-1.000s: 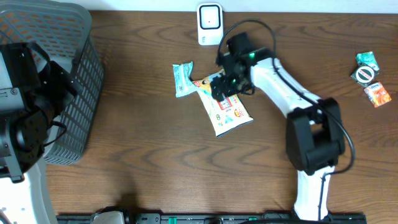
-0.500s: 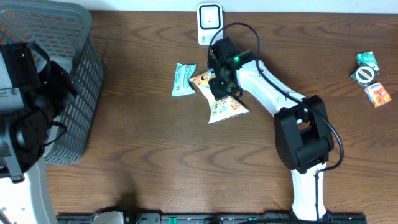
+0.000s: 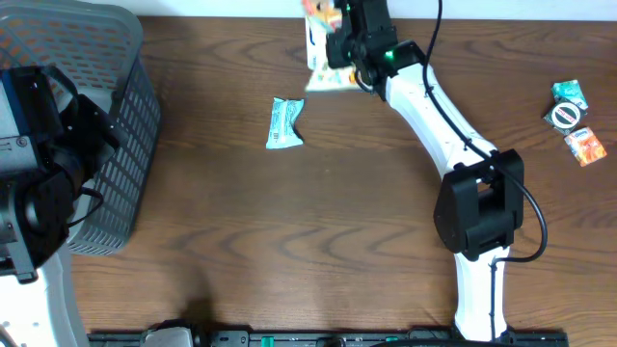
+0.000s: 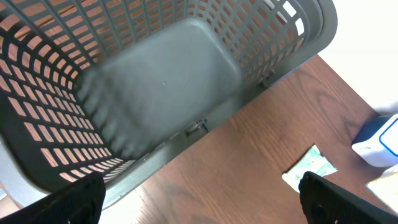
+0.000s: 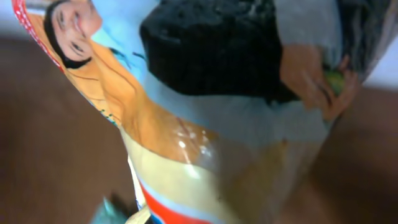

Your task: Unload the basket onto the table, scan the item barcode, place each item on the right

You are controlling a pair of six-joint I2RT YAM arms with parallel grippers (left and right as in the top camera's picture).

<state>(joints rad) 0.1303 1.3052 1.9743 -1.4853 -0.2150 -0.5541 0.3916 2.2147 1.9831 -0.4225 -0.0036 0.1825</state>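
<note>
Your surface [image 3: 289,241] carries the basket [image 3: 123,116] at its left edge, unmoved. The left pincer [image 4: 202,199] hangs over the basket's near wall, spread as wide as it goes and holding nothing.

The change is on the right. A second ago the right arm [image 3: 434,106] had its pincer open over the bag lying toward the far middle. Now the right pincer [image 3: 339,43] is clamped on the bag [image 5: 174,155] and has carried it to the far edge, hanging it in front of the scanner [image 4: 380,144]. So you are likely at the scan itself. Whether the barcode faces the scanner you cannot tell, since the wrist view shows only blurred print.

The teal packet [image 3: 285,123], which touched the bag before, now lies alone. The small packets [image 3: 574,120] at the right edge are untouched.
</note>
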